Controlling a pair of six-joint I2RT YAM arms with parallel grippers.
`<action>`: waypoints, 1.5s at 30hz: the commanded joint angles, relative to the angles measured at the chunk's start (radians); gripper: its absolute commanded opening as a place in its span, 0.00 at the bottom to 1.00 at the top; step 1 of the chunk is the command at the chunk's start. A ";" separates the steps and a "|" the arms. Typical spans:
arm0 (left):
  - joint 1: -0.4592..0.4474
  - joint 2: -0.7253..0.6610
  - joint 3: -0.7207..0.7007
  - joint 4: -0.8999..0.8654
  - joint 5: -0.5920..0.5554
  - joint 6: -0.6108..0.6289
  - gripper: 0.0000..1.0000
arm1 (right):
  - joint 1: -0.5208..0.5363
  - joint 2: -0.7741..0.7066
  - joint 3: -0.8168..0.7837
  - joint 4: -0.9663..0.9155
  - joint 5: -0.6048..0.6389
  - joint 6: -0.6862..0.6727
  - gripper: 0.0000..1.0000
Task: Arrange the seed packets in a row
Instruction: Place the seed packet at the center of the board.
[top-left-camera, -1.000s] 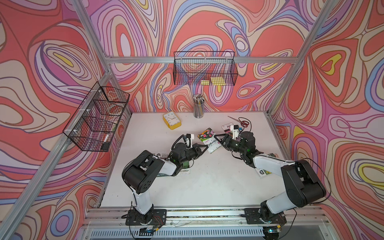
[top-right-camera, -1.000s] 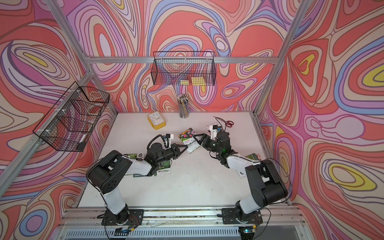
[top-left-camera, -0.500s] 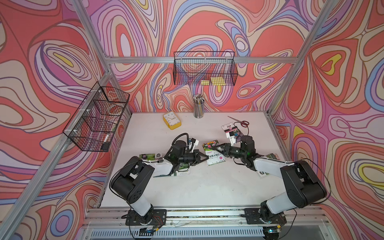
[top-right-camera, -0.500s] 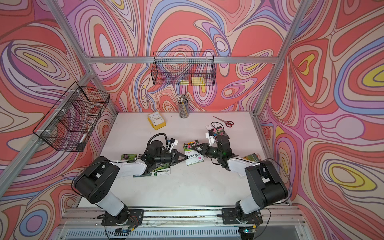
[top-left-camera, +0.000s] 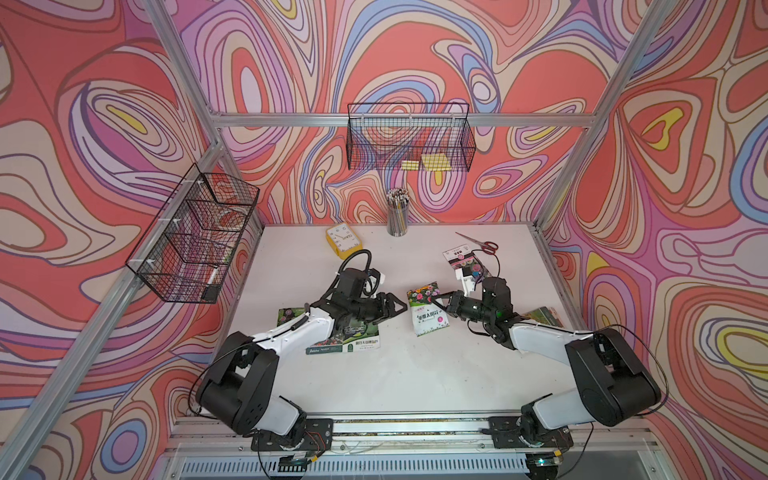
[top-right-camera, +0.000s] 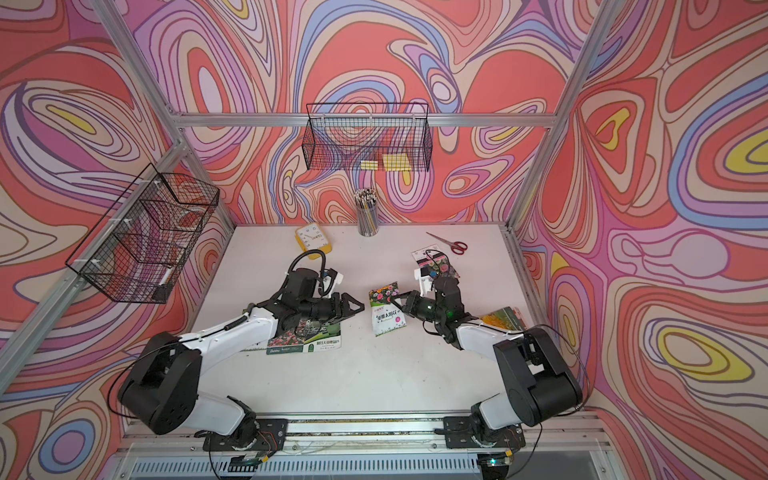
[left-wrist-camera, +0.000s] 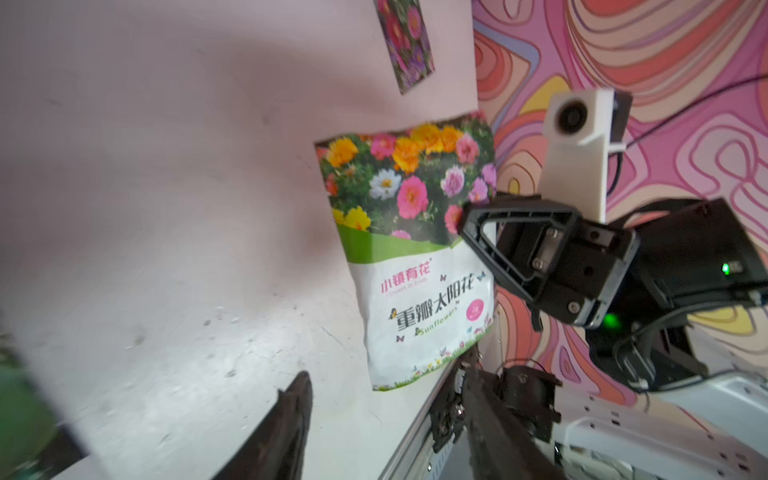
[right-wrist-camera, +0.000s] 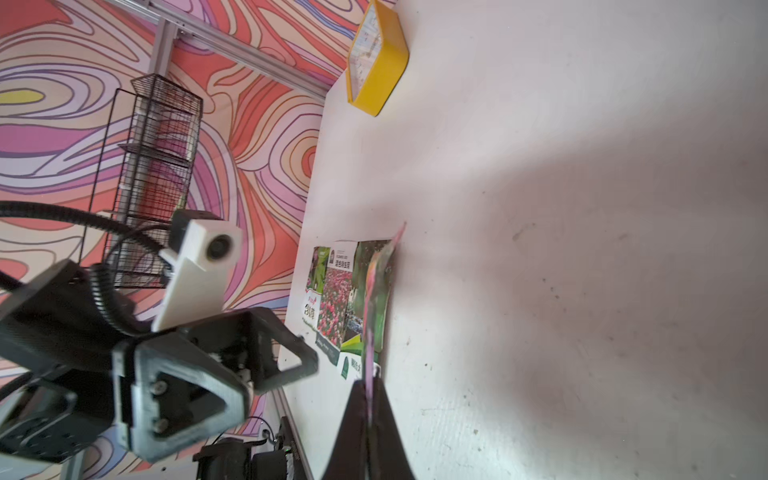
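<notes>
The seed packet (left-wrist-camera: 419, 266) reads "Sunflowers" on its white band. The right gripper (top-left-camera: 437, 297) pinches its edge, while the left gripper (top-left-camera: 399, 311) gapes empty beside it. Bare table (top-left-camera: 415, 374) lies nearer.

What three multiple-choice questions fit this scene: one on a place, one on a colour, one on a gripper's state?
1. Where do the scissors lie? A) on the floor B) on the table, near its far right corner C) in a drawer
2. What colour is the clock's case? A) yellow B) blue C) black
3. How is the right gripper? A) wide open B) shut on the sunflower packet C) out of view
B: they lie by the table's back edge. A: its rim shows yellow. B: the right wrist view shows the packet's edge pinched.
</notes>
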 joint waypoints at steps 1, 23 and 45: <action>0.040 -0.134 0.034 -0.311 -0.265 0.082 0.70 | 0.065 0.027 -0.043 0.081 0.193 0.008 0.00; 0.043 -0.349 -0.088 -0.303 -0.408 0.017 0.72 | 0.309 0.453 0.155 0.298 0.444 0.140 0.00; 0.043 -0.336 -0.098 -0.282 -0.381 0.017 0.70 | 0.313 0.497 0.187 0.201 0.368 0.142 0.00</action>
